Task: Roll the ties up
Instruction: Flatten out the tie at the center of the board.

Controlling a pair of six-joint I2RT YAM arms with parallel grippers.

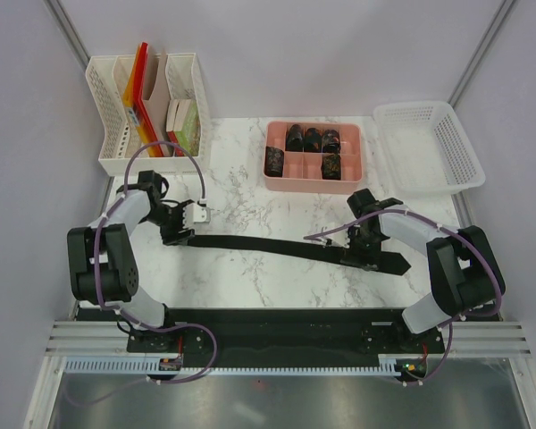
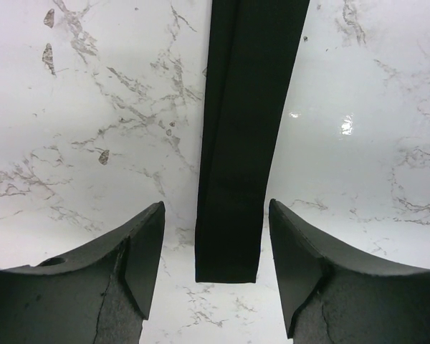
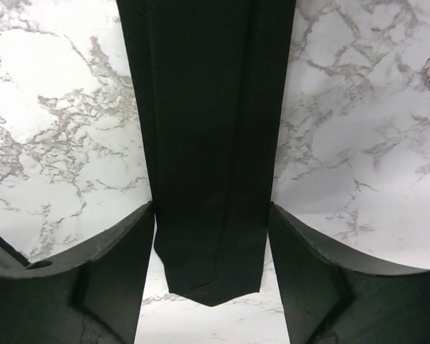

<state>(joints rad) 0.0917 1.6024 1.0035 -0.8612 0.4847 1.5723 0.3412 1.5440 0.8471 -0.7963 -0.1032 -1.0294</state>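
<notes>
**Top view.** One flat tie lies stretched across the marble table from 9 o'clock to 3 o'clock, narrow end at the left and wide end at the right. Five rolled ties stand in the compartments of one pink tray at 12 o'clock. One white basket sits at 2 o'clock and one white file rack at 10 o'clock. Two arms are at work: the left gripper is over the narrow end and the right gripper is just short of the wide end. A band of bare marble separates the flat tie from the tray, and a narrower band separates it from the near table edge at 6 o'clock.

**Left wrist view.** The left gripper is spread. Its two fingers straddle the squared narrow end of the flat tie, and marble shows in the gap on each side.

**Right wrist view.** The right gripper is likewise spread. Its two fingers flank the pointed wide end of the flat tie. The cloth fills nearly the whole span, so it cannot be told whether its edges touch the fingers.
</notes>
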